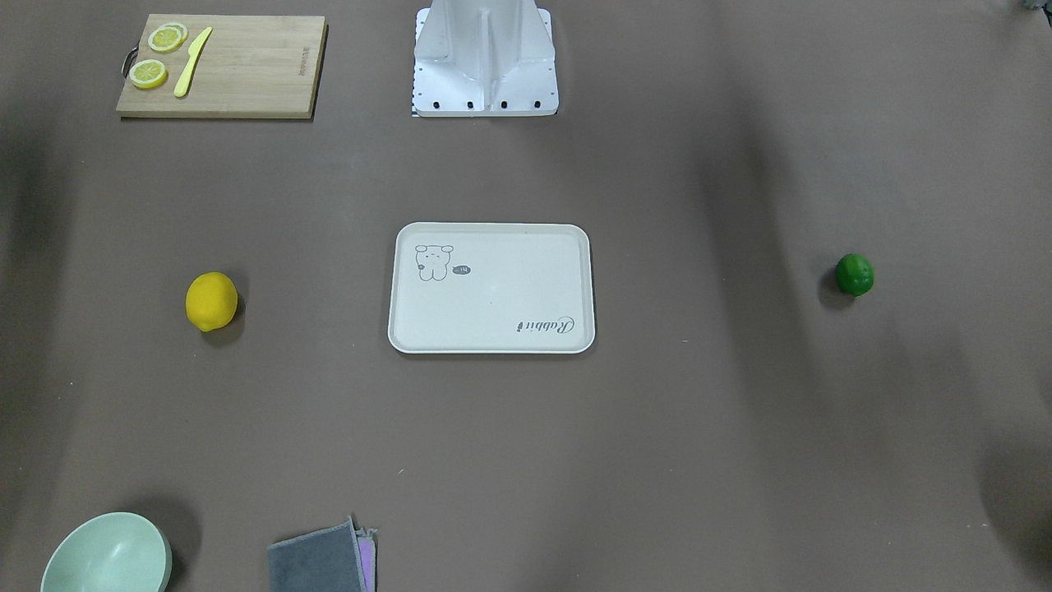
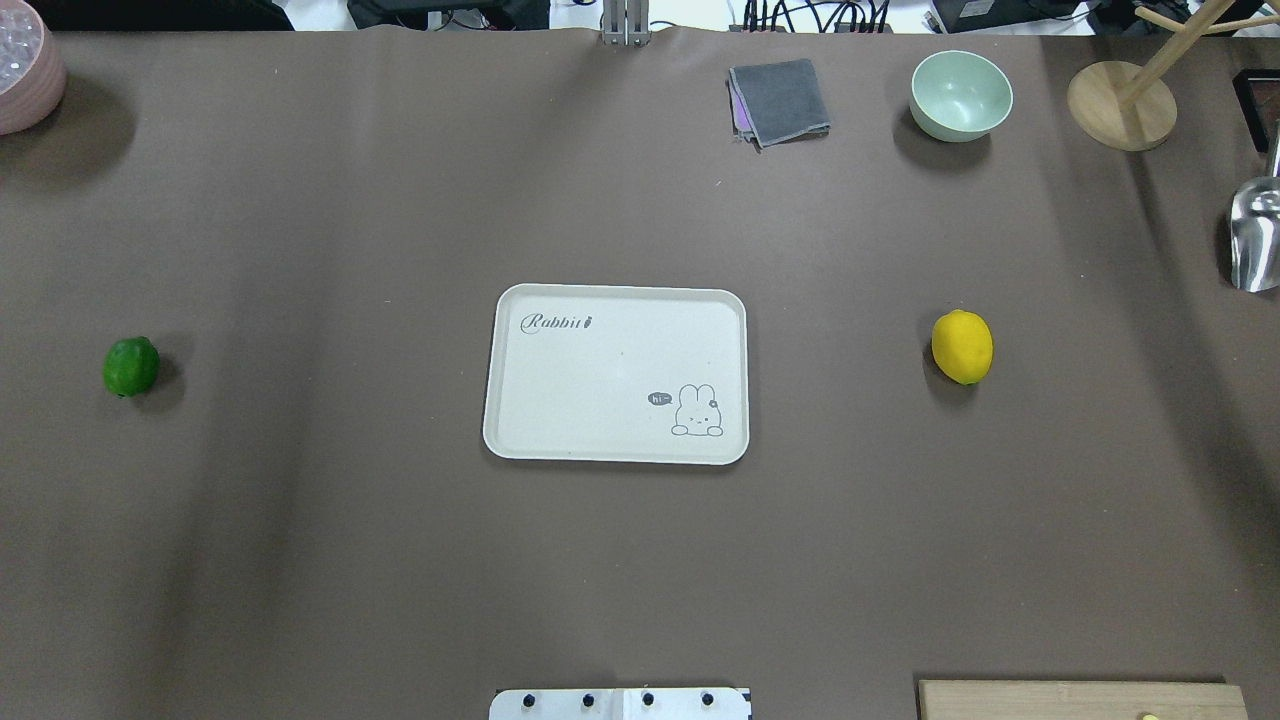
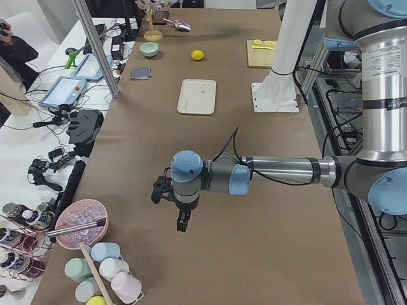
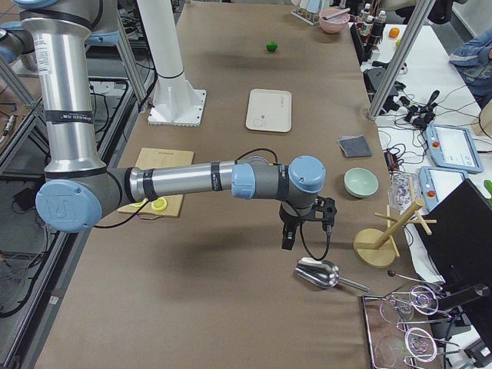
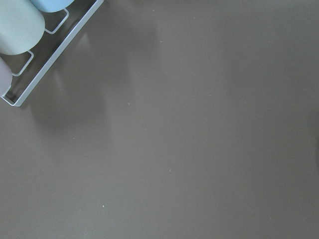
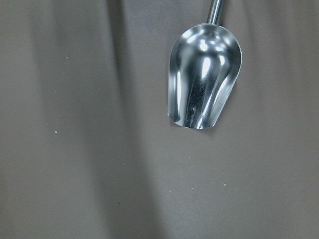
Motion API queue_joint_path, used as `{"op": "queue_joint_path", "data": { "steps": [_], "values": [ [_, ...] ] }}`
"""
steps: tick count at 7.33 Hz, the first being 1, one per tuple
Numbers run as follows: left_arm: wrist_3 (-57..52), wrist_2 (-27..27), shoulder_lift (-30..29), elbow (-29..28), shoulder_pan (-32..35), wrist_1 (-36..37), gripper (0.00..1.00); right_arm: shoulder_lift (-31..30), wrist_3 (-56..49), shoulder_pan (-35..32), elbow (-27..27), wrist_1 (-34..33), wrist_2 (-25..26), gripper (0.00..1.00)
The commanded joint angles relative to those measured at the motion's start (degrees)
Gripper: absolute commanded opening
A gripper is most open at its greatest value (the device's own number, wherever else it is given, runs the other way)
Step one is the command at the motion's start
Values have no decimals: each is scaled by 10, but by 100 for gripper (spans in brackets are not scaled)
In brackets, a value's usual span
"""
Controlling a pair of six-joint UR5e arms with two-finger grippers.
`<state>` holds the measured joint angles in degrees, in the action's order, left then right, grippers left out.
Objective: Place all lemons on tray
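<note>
The tray [image 2: 610, 380] lies flat in the middle of the desk with nothing on it. The yellow lemon [image 2: 962, 346] sits on the bare desk toward the right end, well apart from the tray. The green lemon [image 2: 131, 366] sits toward the left end, also well apart from it. The left gripper [image 3: 181, 223] hangs over the left end of the desk, fingers pointing down; whether it is wide or narrow cannot be told. The right gripper [image 4: 287, 240] hangs over the right end near a metal scoop [image 6: 204, 79], its opening likewise impossible to judge. A cutting board [image 1: 238, 70] rests at the right corner on the robot's edge.
</note>
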<state>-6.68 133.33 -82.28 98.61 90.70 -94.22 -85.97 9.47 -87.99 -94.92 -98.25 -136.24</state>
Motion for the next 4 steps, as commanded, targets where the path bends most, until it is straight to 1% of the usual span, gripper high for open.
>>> {"op": "queue_joint_path", "data": {
  "steps": [1, 2, 4],
  "values": [
    [0, 0, -1, -2, -1, 0, 98, 20, 5, 38, -9, -29, -5, 100],
    [0, 0, -1, -3, -1, 0, 98, 45, 8, 68, -9, -39, -4, 100],
    [2, 1, -6, -11, -4, -2, 98, 88, 60, 137, -9, -50, -4, 100]
  ]
}}
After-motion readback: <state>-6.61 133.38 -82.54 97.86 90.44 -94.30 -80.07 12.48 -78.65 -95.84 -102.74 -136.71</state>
